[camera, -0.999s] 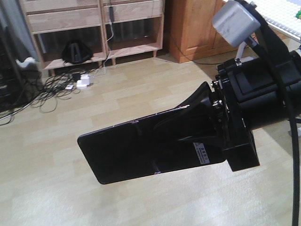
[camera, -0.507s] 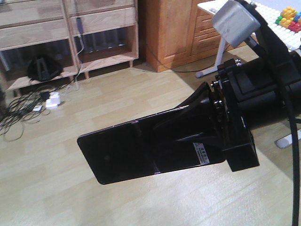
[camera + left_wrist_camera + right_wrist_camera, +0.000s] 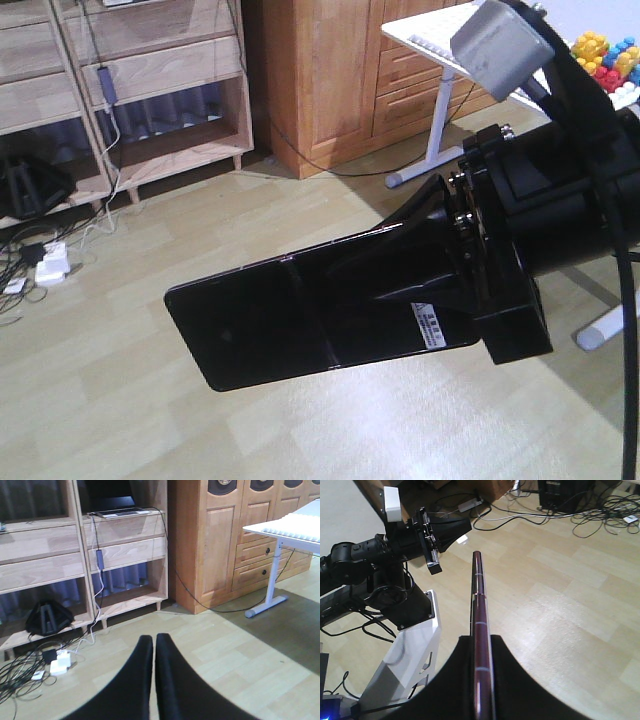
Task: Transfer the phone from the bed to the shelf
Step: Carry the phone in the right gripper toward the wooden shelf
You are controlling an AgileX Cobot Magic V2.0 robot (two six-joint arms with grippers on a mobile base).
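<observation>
Across pale floorboards (image 3: 150, 230) the shelf (image 3: 165, 70) stood ahead-left of the right gripper (image 3: 420, 285), clamped on the phone (image 3: 260, 325) jutting lengthwise that way, the left gripper (image 3: 154, 647) pinched empty.

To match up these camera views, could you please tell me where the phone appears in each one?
Exterior front-facing: the phone spans the centre, its broad black face showing, held off the floor.
Left wrist-mounted: not in it.
Right wrist-mounted: the phone is seen edge-on, a thin strip rising from the bottom centre.
Shared landmark: the pale plank floor lies beneath everything in all three views.
</observation>
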